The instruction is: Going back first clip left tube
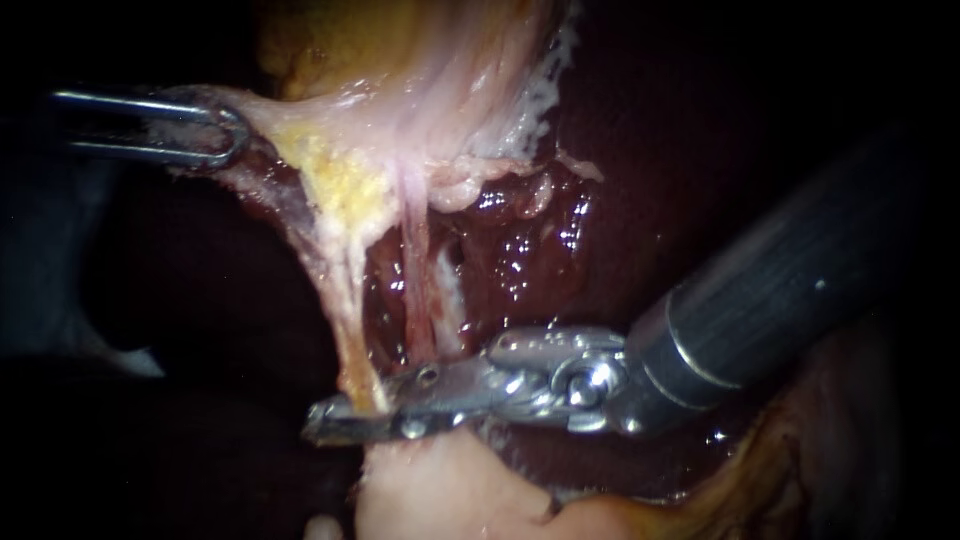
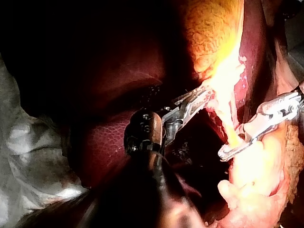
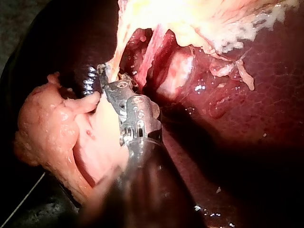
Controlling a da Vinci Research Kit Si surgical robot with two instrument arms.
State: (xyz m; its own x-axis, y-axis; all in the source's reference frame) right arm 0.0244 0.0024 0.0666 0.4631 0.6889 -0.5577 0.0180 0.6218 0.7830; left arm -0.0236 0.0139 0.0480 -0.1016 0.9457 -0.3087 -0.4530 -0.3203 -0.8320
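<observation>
Found right instrument [image 1: 345,415] end effector clamped across the left tube [image 1: 345,320] at its near end, one jaw on either side; same reading from the left wrist view. Seen no clip at the bite: hidden by metal or absent, cannot tell. Noted right tube [image 1: 418,290] just right of it, outside the bite, untouched. Found left instrument [image 1: 230,135] end effector closed on pale tissue [image 1: 300,130], far left, holding it out leftward; judged to hold both tubes taut and fanned off the liver [image 1: 530,240], leaving a clear lane out. Judged next: release, then back out rightward along the shaft line without snagging the tube.
</observation>
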